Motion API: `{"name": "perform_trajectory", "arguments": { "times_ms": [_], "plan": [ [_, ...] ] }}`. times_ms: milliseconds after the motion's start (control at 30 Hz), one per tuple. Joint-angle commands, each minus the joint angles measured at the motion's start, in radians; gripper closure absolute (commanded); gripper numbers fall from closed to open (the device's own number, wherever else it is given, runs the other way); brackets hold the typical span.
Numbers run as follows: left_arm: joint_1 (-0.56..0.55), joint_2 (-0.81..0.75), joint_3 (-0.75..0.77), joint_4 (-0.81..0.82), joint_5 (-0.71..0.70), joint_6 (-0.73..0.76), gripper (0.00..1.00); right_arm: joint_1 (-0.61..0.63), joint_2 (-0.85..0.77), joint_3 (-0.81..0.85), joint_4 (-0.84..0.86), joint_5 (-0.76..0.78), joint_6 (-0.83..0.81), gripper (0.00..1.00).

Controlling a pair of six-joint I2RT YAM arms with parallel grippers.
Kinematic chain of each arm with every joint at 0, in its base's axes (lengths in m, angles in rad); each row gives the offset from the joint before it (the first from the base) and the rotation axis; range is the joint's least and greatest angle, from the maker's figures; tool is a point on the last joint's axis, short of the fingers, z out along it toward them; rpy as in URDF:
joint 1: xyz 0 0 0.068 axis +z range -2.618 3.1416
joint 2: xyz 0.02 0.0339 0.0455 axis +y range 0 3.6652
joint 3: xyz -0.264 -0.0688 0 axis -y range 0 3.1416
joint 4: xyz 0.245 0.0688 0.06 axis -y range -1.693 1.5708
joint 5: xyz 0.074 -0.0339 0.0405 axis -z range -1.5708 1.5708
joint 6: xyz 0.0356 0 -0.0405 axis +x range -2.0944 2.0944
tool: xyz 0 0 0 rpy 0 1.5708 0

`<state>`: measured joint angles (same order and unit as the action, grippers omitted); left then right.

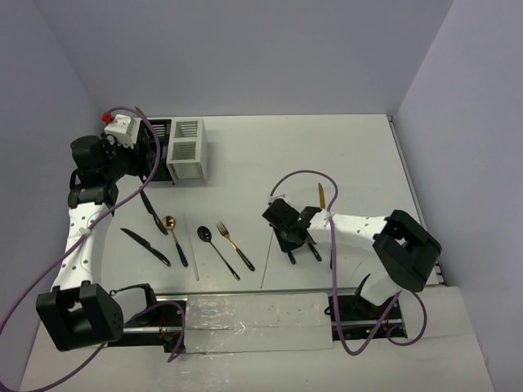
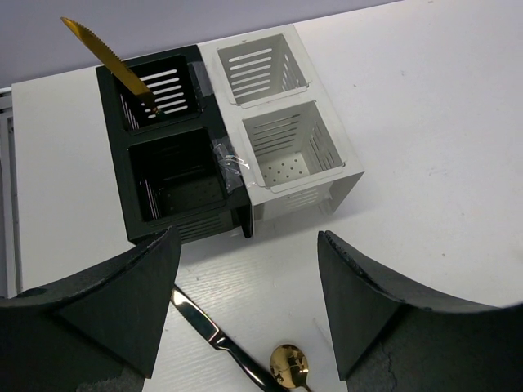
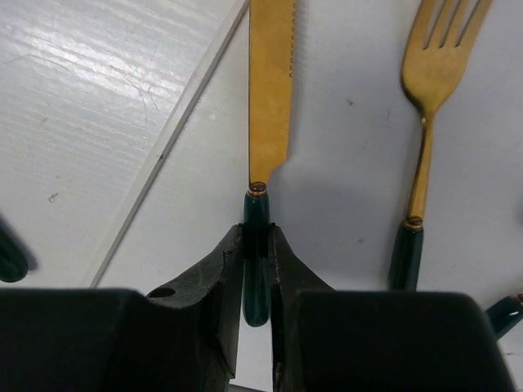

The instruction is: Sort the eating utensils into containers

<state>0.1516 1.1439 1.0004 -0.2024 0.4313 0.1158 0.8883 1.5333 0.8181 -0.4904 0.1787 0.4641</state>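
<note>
Right gripper (image 3: 257,245) pinched the green handle of a gold knife (image 3: 270,98) on the right; so slim a handle could twist or slip once lifted. Left gripper (image 2: 249,261) hung spread, near of two caddies, black caddy (image 2: 184,224) and white caddy (image 2: 327,192). One leaning knife (image 2: 106,57) stood in the far black pocket; left lay two black knives (image 1: 147,247), two spoons (image 1: 170,222), one fork (image 1: 235,247)

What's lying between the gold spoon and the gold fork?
A black spoon and what looks like a thin white stick, seen in the top view.
</note>
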Motion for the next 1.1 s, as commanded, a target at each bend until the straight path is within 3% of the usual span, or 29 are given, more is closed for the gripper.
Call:
{"name": "perform_trajectory", "arguments": {
  "times_ms": [0,200,367,433,567,667,733,1067],
  "plan": [
    [0.002,-0.019,0.01,-0.017,0.046,-0.005,0.23,0.014,-0.096,0.013,0.042,0.09,-0.028,1.0],
    [0.002,-0.016,0.033,-0.063,0.104,-0.01,0.25,0.024,-0.281,-0.003,0.209,0.163,-0.064,1.0],
    [0.0,-0.019,0.081,-0.187,0.324,0.033,0.27,0.04,-0.419,-0.051,0.526,0.2,-0.148,1.0],
    [-0.009,-0.033,0.096,-0.227,0.456,0.064,0.27,0.055,-0.427,-0.06,0.631,0.2,-0.194,1.0],
    [-0.059,-0.091,0.104,-0.276,0.583,0.114,0.24,0.096,-0.362,-0.04,0.882,0.196,-0.283,1.0],
    [-0.09,-0.096,0.128,-0.305,0.674,0.096,0.2,0.126,-0.279,0.015,0.969,0.153,-0.331,1.0],
    [-0.128,-0.09,0.126,-0.267,0.663,0.03,0.15,0.136,-0.216,0.062,1.001,0.12,-0.332,1.0],
    [-0.331,-0.049,0.04,-0.089,0.419,-0.071,0.15,0.167,-0.015,0.245,1.021,0.085,-0.277,1.0]
  ]
}}
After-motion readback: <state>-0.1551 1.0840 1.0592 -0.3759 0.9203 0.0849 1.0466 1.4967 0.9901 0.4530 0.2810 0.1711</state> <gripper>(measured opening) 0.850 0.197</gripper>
